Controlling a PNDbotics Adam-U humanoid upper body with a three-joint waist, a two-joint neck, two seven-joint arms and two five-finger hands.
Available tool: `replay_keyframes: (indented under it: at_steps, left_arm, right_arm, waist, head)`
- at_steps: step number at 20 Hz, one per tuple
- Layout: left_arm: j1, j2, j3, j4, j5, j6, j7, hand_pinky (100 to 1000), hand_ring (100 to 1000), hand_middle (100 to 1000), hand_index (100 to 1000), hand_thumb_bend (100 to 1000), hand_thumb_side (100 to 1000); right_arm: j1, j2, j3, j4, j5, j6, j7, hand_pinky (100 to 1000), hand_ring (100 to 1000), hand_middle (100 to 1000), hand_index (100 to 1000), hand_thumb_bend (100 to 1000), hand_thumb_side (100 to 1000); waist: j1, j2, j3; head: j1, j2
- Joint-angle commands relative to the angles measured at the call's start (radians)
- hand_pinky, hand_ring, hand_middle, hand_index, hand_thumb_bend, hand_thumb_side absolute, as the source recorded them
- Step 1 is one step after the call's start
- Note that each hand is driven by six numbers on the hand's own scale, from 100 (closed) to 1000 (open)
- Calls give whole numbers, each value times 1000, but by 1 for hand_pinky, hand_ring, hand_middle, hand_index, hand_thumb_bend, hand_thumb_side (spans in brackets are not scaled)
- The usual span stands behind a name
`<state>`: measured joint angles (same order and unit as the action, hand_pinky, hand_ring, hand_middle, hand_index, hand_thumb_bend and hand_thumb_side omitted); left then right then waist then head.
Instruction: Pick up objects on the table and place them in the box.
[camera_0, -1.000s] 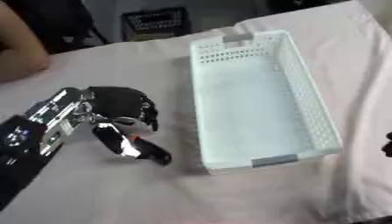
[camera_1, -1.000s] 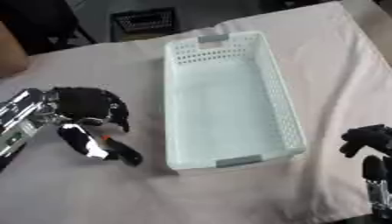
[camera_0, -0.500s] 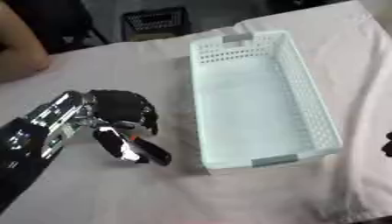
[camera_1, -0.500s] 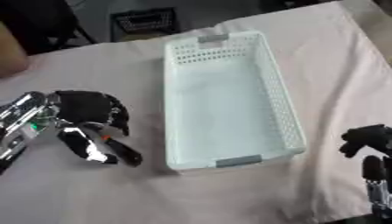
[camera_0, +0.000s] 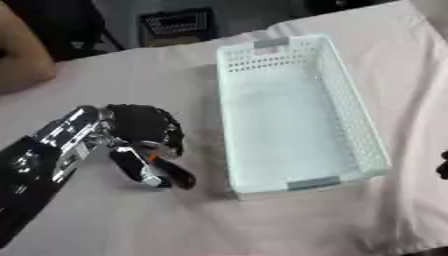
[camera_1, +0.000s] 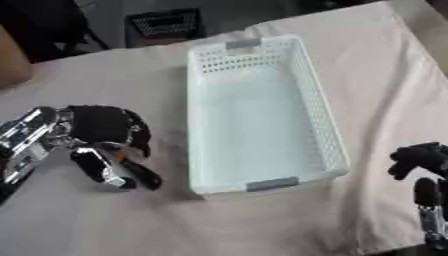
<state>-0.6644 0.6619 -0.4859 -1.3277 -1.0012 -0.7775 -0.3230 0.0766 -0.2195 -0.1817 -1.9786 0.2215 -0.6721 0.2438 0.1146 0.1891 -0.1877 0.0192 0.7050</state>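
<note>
My left hand lies on the table to the left of the white basket. Its fingers curl down over a small black object with an orange mark, and the thumb presses beside it. The object rests on the tablecloth a short way from the basket's near left corner. The basket holds nothing that I can see. My right hand rests idle at the lower right, fingers relaxed, holding nothing; only a dark sliver of it shows in the left eye view.
A pale pink cloth covers the table. A dark crate stands beyond the far edge. A person's arm rests at the far left edge, away from the objects.
My left hand has edged slightly toward the basket, its fingers still curled over the black object. The right hand has not moved.
</note>
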Motion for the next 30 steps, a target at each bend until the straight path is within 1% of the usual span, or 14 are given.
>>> replay_keyframes:
  at_steps: [1,8,14,20,25,30]
  left_arm:
    - [-10,9,5,-3,-14,-81,-64,733,759,557,719,508,777]
    - [-9,6,3,11,-33,-82,-48,732,755,548,708,473,740]
    - [-4,-3,2,38,-22,-78,-53,734,749,541,706,423,718]
    - [-2,-5,5,44,-10,-73,-61,732,731,533,700,405,699]
    - [-2,-9,4,46,-6,-72,-67,728,690,527,694,394,689]
    - [0,-10,5,49,-5,-71,-69,703,581,518,687,381,665]
  right_arm:
    - [-6,-8,-2,-21,-4,-3,2,369,473,594,757,100,786]
    - [-7,-7,-1,-21,-6,-3,4,369,473,594,757,100,787]
    - [-7,-7,-1,-21,-7,-3,5,369,473,594,758,100,787]
    - [-7,-6,-2,-21,-8,-3,6,369,473,594,758,100,787]
    - [-7,-6,-2,-21,-8,-3,6,370,473,594,758,100,787]
    - [-7,-6,-3,-21,-8,-4,6,370,473,594,758,100,787]
  waist:
    - [-7,-11,0]
    - [-7,-11,-1]
    - [-8,-11,-1]
    - [-8,-11,-1]
    - [-8,-11,-1]
    - [-8,-10,-1]
  head:
    - [2,0]
    - [3,-1]
    - [3,0]
    - [3,-1]
    - [4,0]
    - [3,-1]
